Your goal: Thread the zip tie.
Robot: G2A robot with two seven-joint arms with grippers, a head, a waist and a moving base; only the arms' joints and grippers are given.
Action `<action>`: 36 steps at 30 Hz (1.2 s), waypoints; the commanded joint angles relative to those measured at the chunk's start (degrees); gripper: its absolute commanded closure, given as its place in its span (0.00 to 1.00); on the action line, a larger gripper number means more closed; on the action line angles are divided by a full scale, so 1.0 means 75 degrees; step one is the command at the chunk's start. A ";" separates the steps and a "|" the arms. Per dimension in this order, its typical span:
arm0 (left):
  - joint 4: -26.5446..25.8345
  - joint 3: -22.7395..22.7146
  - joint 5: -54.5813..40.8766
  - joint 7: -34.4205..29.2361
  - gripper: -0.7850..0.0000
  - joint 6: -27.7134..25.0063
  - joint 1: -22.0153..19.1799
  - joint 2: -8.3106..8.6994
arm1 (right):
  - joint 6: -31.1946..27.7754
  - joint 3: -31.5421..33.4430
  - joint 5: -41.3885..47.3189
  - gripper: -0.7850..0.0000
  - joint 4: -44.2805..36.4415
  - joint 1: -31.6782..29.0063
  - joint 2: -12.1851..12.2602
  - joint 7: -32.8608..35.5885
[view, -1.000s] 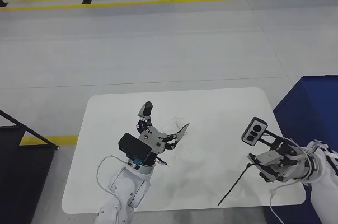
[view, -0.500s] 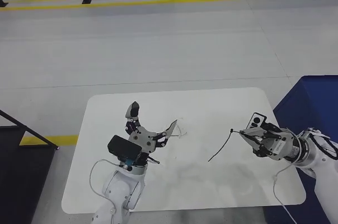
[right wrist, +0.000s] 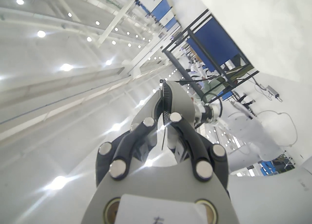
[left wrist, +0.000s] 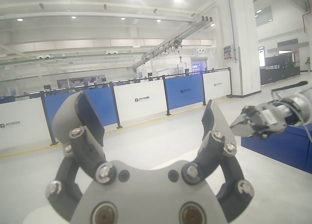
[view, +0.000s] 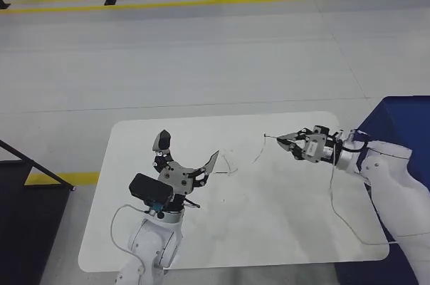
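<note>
Swinging up from the table's near right corner, the right arm now reaches over the far right part of the white table (view: 286,228), and the left arm has drifted slightly toward the table's left side.

The right gripper (view: 290,140) is clenched on the zip tie (view: 270,136), holding it in the air above the table, not touching it. In the right wrist view the black strap (right wrist: 162,137) runs lengthwise between the two pressed-together fingers of the right gripper (right wrist: 163,88), so its long axis follows the fingers. Its small square head pokes out just past the fingertips, and the tail points back toward the gripper's palm. From the top view the exposed end points across the table toward the left gripper (view: 188,147), roughly level. The two are well apart.

The left gripper (left wrist: 146,108) is spread wide with nothing between its pads, tilted upward above the table's left half. Its wrist camera catches the right gripper (left wrist: 237,125) off to one side.

Blue and white barrier panels (left wrist: 143,103) behind carry a small dark logo with print. A white label (right wrist: 156,212) on the right gripper's base shows a dark mark cut off at the picture's edge, too partial to read. A blue partition (view: 407,128) stands just beside the table's right side.
</note>
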 commanded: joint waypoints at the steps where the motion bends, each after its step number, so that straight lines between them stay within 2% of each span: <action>1: 0.0000 0.0000 0.0000 0.0000 0.00 0.0000 0.0000 0.0000 | -0.0023 -0.0929 -0.0045 1.00 0.0521 0.0688 -0.0208 -0.0200; 3: 0.0000 0.0000 0.0000 0.0000 0.00 0.0000 0.0000 0.0000 | -0.0065 -0.1515 -0.0111 1.00 0.0831 0.1132 -0.0386 -0.0276; 12: 0.0000 0.0000 0.0000 0.0000 0.00 0.0000 0.0000 0.0000 | -0.0065 -0.1515 -0.0111 1.00 0.0831 0.1132 -0.0386 -0.0276; 14: 0.0000 0.0000 0.0000 0.0000 0.00 0.0000 0.0000 0.0000 | 0.0276 -0.1591 0.0298 1.00 0.0844 0.1073 -0.0416 0.0105; 17: 0.0000 0.0000 0.0000 0.0000 0.00 0.0000 0.0000 0.0000 | 0.0666 -0.2025 0.0116 1.00 0.1375 0.1580 -0.0547 0.0182; 20: 0.0000 0.0000 0.0000 0.0000 0.00 0.0000 0.0000 0.0000 | 0.1003 -0.2763 0.0483 1.00 0.2230 0.2243 -0.0883 0.0241; 26: 0.0000 0.0000 0.0000 0.0000 0.00 0.0000 0.0000 0.0000 | 0.1546 -0.4222 0.1073 1.00 0.4024 0.3338 -0.1760 -0.0570; 30: 0.0000 0.0000 0.0000 0.0000 0.00 0.0000 0.0000 0.0000 | 0.1546 -0.4912 0.1324 1.00 0.5029 0.3805 -0.2313 -0.1041; 33: 0.0000 0.0000 0.0000 0.0000 0.00 0.0000 0.0000 0.0000 | 0.1543 -0.5220 0.1319 1.00 0.5562 0.4095 -0.2604 -0.1172; 34: 0.0000 0.0000 0.0000 0.0000 0.00 0.0000 0.0000 0.0000 | 0.1486 -0.5262 0.1316 0.86 0.5689 0.4163 -0.2681 -0.1152; 35: 0.0000 0.0000 0.0000 0.0000 0.00 0.0000 0.0000 0.0000 | 0.1433 -0.5295 0.1315 0.58 0.5799 0.4206 -0.2745 -0.1063; 36: 0.0000 0.0000 0.0000 0.0000 0.00 0.0000 0.0000 0.0000 | 0.1393 -0.5314 0.1318 0.24 0.5924 0.4237 -0.2798 -0.0953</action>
